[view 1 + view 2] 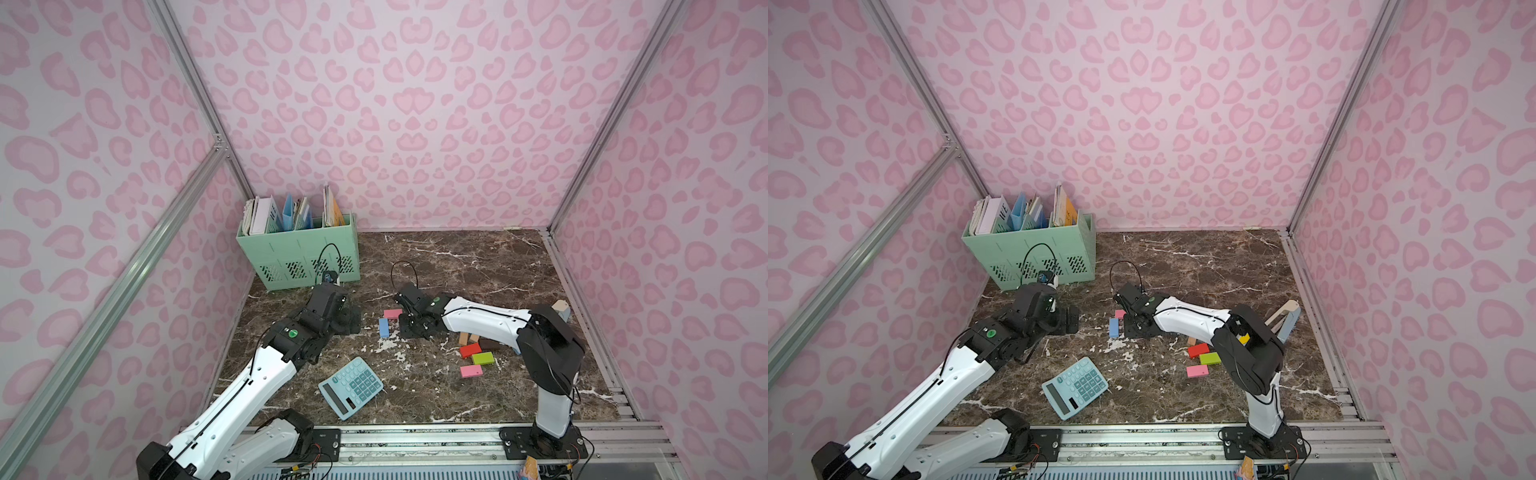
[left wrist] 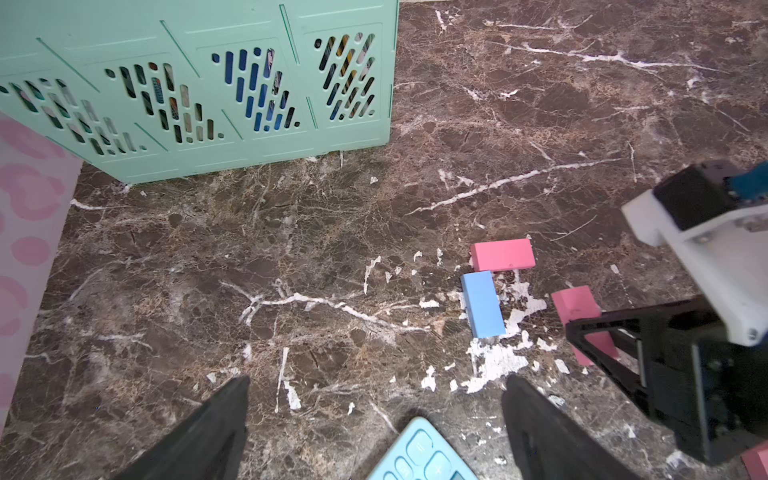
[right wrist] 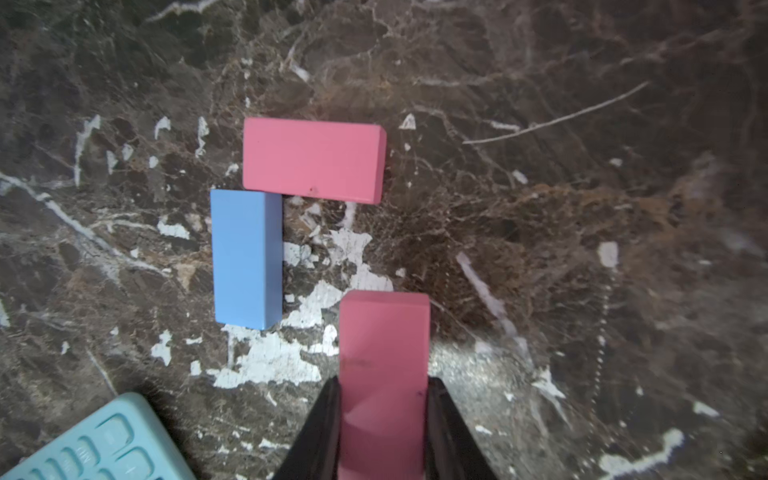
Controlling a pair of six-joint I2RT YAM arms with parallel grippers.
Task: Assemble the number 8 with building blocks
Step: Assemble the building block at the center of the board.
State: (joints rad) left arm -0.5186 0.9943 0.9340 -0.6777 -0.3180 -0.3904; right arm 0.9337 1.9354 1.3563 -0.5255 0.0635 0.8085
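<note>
**Pink block in right gripper, third piece of the 8**

Marble surface [image 1: 457, 266], around the middle: top pink block [image 3: 313, 160] lies crosswise. Blue block [image 3: 245, 257] runs at a right angle from one of its ends, corners touching. That's the top bar and one side of the upper loop.

Right gripper [image 3: 384, 382] is clamped on the held pink block [image 3: 384, 332], gripping its long sides. It's parallel to blue, and its far end is short of the top bar. Can't tell if it touches the surface.

Left gripper [image 2: 376, 380] is spread wide and empty, hanging clear toward the left edge. Calculator [image 1: 351, 387] sits near the front edge. Spares, red [image 1: 470, 350] and green [image 1: 482, 358] among them, lie near the right edge.

My read on placing it well:
- Advance along the block's own axis until its end meets the top bar's free end, mirroring blue.
- Hold it parallel to blue, with no yaw.
- Set it flat before opening; a drop from height could make it skid.
- Stop at contact, since pushing further shifts the top bar and breaks the corner with blue.
- Open, then lift straight up so the fingers don't drag it.
</note>
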